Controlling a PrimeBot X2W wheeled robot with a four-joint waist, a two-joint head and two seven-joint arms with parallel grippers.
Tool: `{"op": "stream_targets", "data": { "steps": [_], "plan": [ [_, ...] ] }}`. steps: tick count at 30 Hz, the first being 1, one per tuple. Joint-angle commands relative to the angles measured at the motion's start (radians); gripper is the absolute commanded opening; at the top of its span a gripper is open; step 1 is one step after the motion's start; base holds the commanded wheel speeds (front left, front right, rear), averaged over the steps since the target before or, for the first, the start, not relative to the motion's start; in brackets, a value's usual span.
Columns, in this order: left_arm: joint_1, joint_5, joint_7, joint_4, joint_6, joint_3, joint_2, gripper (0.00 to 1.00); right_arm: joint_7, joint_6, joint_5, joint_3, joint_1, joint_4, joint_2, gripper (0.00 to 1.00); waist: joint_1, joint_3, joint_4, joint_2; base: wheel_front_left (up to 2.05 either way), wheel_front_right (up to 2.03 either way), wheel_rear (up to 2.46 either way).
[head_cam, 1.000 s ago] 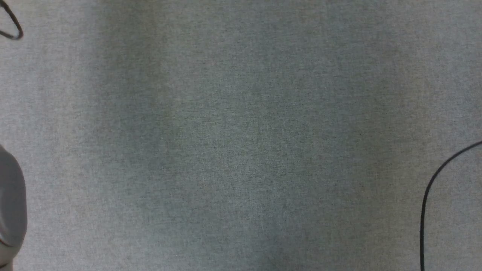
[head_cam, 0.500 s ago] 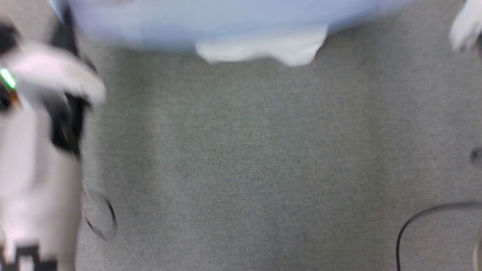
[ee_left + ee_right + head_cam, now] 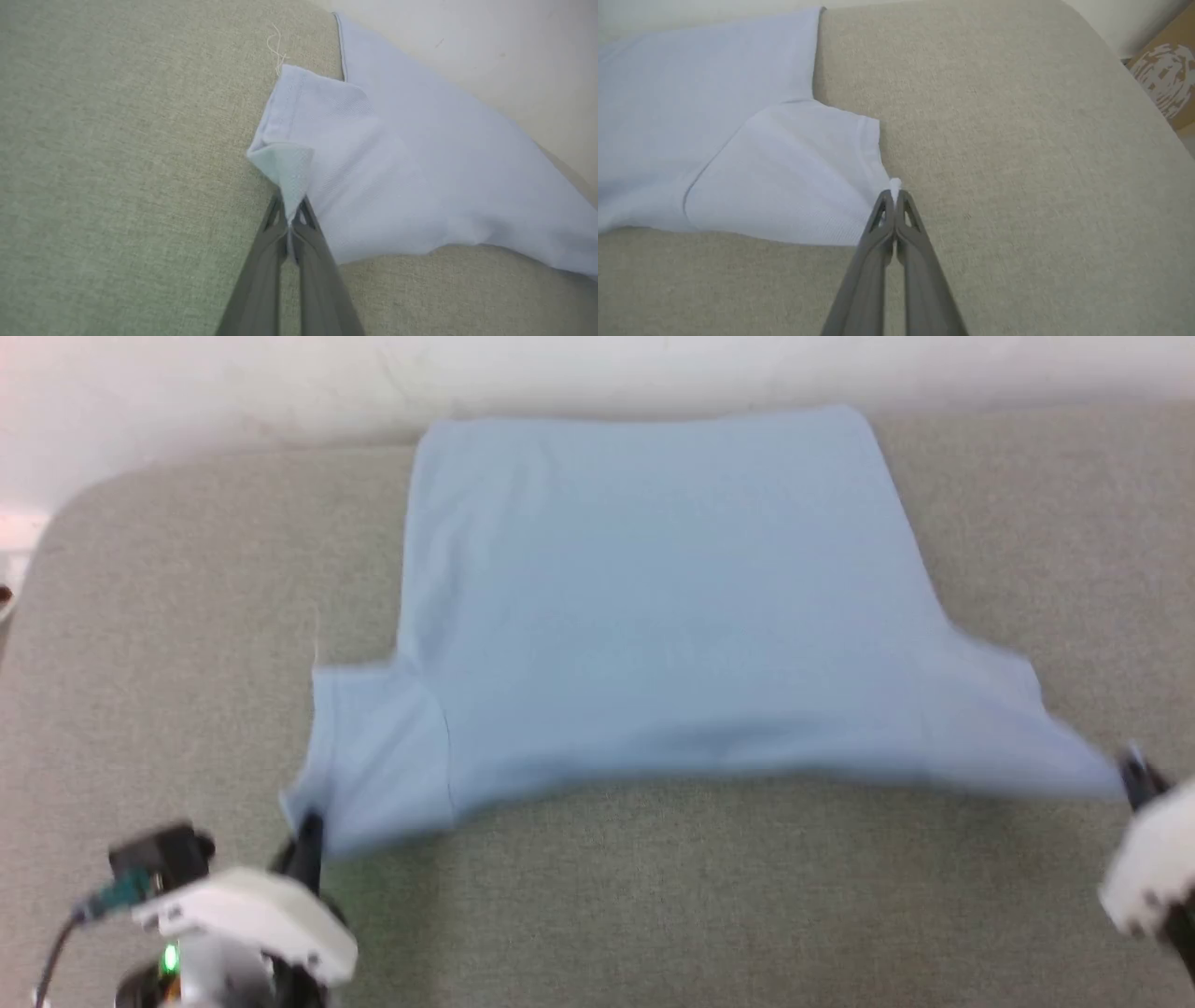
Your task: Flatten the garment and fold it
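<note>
You see the garment (image 3: 653,616), a light blue short-sleeved shirt, spread on the wide padded surface (image 3: 653,896) covered in grey-beige woven cloth. Its straight hem lies at the far side, close to the white wall (image 3: 233,383), and its two sleeves are at the near side, toward the robot. The body of the shirt lies mostly smooth, with only soft creases near the left sleeve. The left gripper (image 3: 308,831) is at the lower left of the head view. In the left wrist view its two long dark fingers (image 3: 261,261) are pressed together on the outer corner of the left sleeve, and the sleeve edge is turned up there, so that a small piece of the inner side shows. A loose white thread (image 3: 276,46) lies on the cloth just beside the far corner of this sleeve. The right gripper (image 3: 1134,775) is at the right edge of the head view. Its jaws are also together and clamped on the shirt, on the tip of the right sleeve, which is drawn out to a point. A little of the fabric shows beyond the fingertips in the right wrist view. The near edge of the shirt between the two sleeves throws a thin shadow on the cloth. In the right wrist view, a brown cardboard box (image 3: 1167,79) stands beyond the rounded corner of the surface.
</note>
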Motion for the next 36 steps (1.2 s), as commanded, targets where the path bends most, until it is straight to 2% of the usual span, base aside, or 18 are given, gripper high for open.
{"op": "stream_targets", "data": {
  "steps": [1, 7, 15, 21, 24, 25, 26, 27, 31, 36],
  "plan": [
    [0.032, 0.001, 0.012, -0.018, 0.016, 0.003, 0.000, 0.00, 0.017, -0.002, -0.014, -0.025, 0.034, -0.022, 0.002, 0.00, 0.0004, -0.038, 0.013, -0.0001, 0.00, 0.00, 0.00],
    [0.171, -0.001, 0.094, -0.099, 0.075, -0.009, 0.004, 0.00, 0.133, -0.002, 0.023, -0.115, 0.200, -0.053, 0.016, 0.00, 0.0004, -0.049, 0.024, -0.0001, 0.00, 0.00, 0.00],
    [0.288, -0.005, 0.225, -0.143, 0.139, -0.036, 0.026, 0.00, 0.115, -0.002, 0.037, -0.136, 0.251, 0.059, 0.016, 0.00, 0.0004, -0.051, 0.032, -0.0001, 0.00, 0.00, 0.00],
    [0.286, -0.016, 0.247, -0.156, 0.138, -0.060, 0.012, 0.00, 0.037, -0.002, 0.046, -0.088, 0.216, 0.220, 0.016, 0.00, 0.0004, -0.045, 0.042, -0.0001, 0.00, 0.00, 0.00],
    [0.274, -0.021, 0.239, -0.159, 0.129, -0.067, 0.004, 0.00, 0.000, -0.002, 0.047, -0.073, 0.199, 0.257, 0.016, 0.00, 0.0004, -0.048, 0.049, -0.0001, 0.00, 0.00, 0.00],
    [0.272, -0.021, 0.236, -0.159, 0.127, -0.068, 0.004, 0.00, -0.004, -0.002, 0.045, -0.072, 0.197, 0.262, 0.016, 0.20, 0.0004, -0.050, 0.051, -0.0001, 0.00, 0.00, 0.00],
    [0.272, -0.021, 0.236, -0.159, 0.125, -0.070, 0.004, 0.00, -0.005, -0.002, 0.044, -0.069, 0.196, 0.259, 0.016, 0.66, 0.0004, -0.052, 0.052, -0.0001, 0.00, 0.00, 0.00],
    [0.272, -0.021, 0.235, -0.159, 0.123, -0.072, 0.004, 0.00, -0.008, -0.002, 0.044, -0.067, 0.194, 0.251, 0.016, 1.00, 0.0004, -0.053, 0.053, -0.0001, 0.00, 0.00, 0.00],
    [0.271, -0.016, 0.224, -0.169, 0.116, -0.078, 0.005, 0.00, -0.049, -0.002, 0.115, -0.080, 0.175, 0.205, 0.016, 1.00, 0.0004, -0.060, 0.058, -0.0001, 0.00, 0.00, 0.00],
    [0.259, -0.007, 0.213, -0.188, 0.109, -0.088, 0.007, 0.00, -0.189, -0.002, 0.150, -0.049, 0.082, 0.153, 0.016, 1.00, 0.0004, -0.047, 0.066, -0.0001, 0.00, 0.00, 0.00]
  ]
}}
